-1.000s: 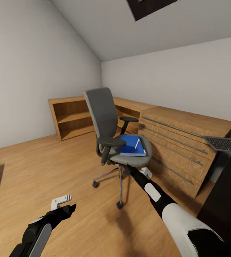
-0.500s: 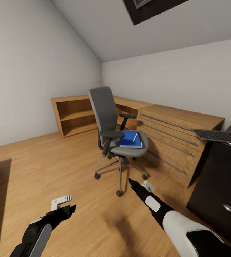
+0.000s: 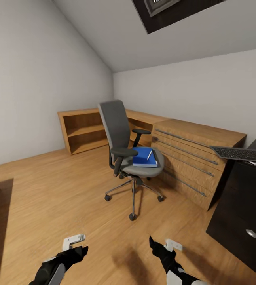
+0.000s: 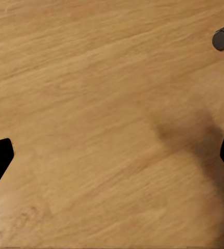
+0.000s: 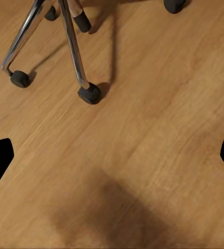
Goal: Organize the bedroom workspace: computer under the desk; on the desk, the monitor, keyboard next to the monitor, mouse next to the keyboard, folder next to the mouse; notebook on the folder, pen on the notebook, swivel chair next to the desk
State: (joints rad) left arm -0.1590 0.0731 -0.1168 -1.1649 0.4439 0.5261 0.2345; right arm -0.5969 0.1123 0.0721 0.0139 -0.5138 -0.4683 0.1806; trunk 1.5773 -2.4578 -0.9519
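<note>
You see one swivel chair standing on the wooden floor, beside one wooden drawer chest. One folder lies on its seat, one pen on top. One keyboard rests on the black worktop. Your two end effectors, left and right, hang over the floor, both spread wide and empty.

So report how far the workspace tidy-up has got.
Done: the keyboard lies on the black desk. In hand: nothing; left hand and right hand hang open over the floor. Left: the folder, with the pen on it, sits on the swivel chair.
</note>
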